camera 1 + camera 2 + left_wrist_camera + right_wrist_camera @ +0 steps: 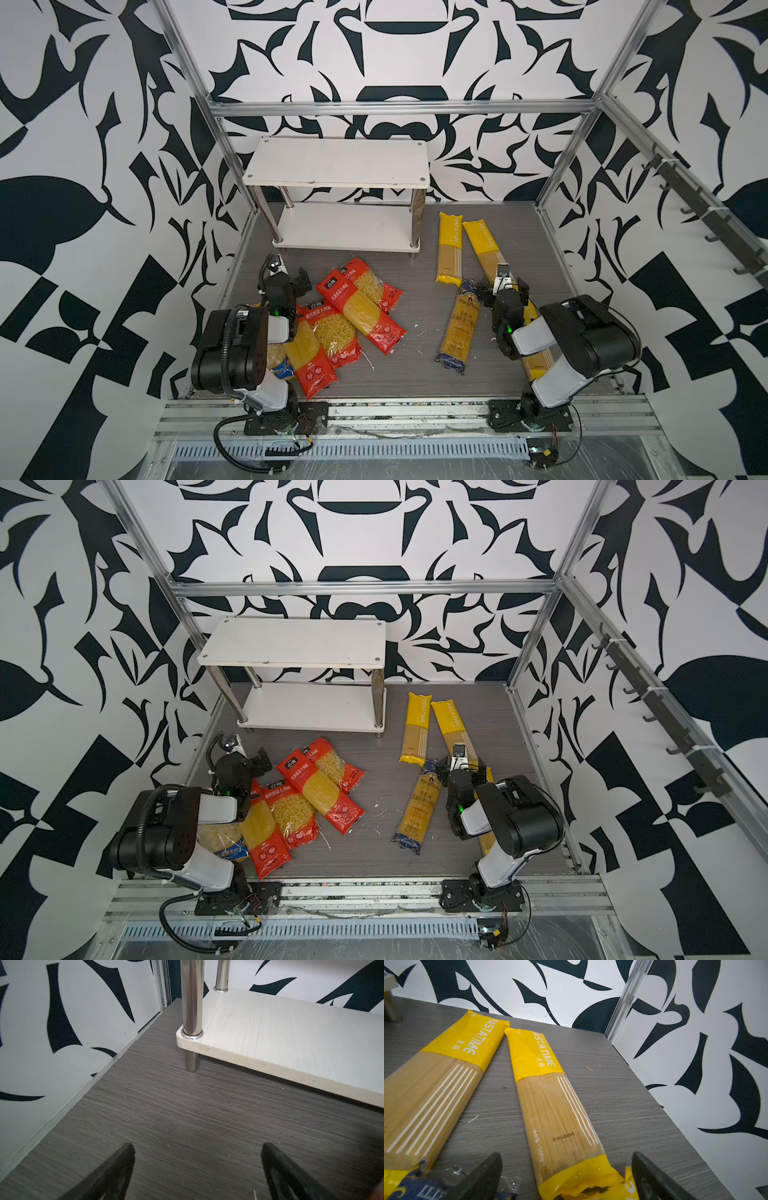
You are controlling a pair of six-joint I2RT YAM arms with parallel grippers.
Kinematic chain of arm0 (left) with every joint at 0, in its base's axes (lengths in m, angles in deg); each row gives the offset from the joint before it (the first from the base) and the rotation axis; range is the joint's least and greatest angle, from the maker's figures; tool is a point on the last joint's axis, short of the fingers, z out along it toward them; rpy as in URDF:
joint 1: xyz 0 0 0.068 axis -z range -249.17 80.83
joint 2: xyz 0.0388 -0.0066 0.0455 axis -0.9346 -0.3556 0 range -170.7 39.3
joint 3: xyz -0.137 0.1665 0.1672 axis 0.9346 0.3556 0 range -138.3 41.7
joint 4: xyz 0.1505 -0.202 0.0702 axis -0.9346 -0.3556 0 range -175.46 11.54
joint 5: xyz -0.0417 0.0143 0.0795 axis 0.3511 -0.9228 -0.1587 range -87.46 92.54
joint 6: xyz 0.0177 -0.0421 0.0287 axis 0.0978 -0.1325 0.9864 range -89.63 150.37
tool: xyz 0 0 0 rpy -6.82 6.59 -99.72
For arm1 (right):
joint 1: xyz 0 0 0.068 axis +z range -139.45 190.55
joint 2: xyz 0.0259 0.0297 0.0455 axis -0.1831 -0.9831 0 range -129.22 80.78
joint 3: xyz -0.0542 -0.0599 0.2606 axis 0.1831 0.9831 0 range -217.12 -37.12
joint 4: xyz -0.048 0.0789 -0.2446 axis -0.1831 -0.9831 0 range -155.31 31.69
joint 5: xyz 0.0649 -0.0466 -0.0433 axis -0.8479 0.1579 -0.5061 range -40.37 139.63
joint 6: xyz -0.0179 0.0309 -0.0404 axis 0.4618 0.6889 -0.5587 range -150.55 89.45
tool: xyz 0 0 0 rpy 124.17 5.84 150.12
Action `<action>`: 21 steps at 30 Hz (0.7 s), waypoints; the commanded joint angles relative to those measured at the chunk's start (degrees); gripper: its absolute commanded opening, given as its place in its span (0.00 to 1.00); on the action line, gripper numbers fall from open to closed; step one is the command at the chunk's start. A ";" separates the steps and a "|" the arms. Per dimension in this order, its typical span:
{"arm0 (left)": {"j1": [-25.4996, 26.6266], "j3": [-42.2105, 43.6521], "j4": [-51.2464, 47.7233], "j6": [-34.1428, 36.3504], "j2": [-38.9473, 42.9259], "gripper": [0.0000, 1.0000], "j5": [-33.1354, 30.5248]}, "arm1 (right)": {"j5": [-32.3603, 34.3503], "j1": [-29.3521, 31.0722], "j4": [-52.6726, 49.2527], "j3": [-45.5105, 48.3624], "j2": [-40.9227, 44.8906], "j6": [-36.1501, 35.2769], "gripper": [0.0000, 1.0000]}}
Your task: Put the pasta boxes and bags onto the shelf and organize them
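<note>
Nothing stands on the shelf (336, 168). Both white boards are bare, and it sits at eleven o'clock, at the back of the table (415, 374). Every packet lies flat on the table.

At eight o'clock the red packets (361, 311) overlap in a loose heap, with a blue-orange packet (279, 362) half hidden under the left arm. At two o'clock two long yellow packets (449, 249) lie side by side. A long golden packet with dark-blue ends (459, 328) lies at four o'clock, its far end touching one of them. A third yellow packet (536, 365) shows from under the right arm.

The left tool (198, 1147) is spread wide and empty, over bare table just short of the shelf's near leg (192, 1001). The right tool (566, 1156) is spread too and grips nothing. In its wrist view the fingers stand either side of the near end of a yellow packet.

The long packets look fairly light. I judge them stiff along their length but brittle inside, with slick film that could slide between the fingers. I would take one across its middle so that it balances. The crimped ends offer only loose film. The short red packets, full of small shapes, should be soft and shifting, so a pinch across the fattest part seems safest.
</note>
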 commanded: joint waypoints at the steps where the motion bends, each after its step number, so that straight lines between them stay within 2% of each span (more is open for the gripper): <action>1: -0.06 -0.72 -0.19 -0.07 0.46 0.99 0.66 | 0.52 0.11 1.60 -1.00 1.05 0.36 1.00; 21: -0.14 -0.65 0.15 -0.09 0.29 0.99 0.67 | 0.01 -0.50 -2.53 -2.67 1.71 1.14 1.00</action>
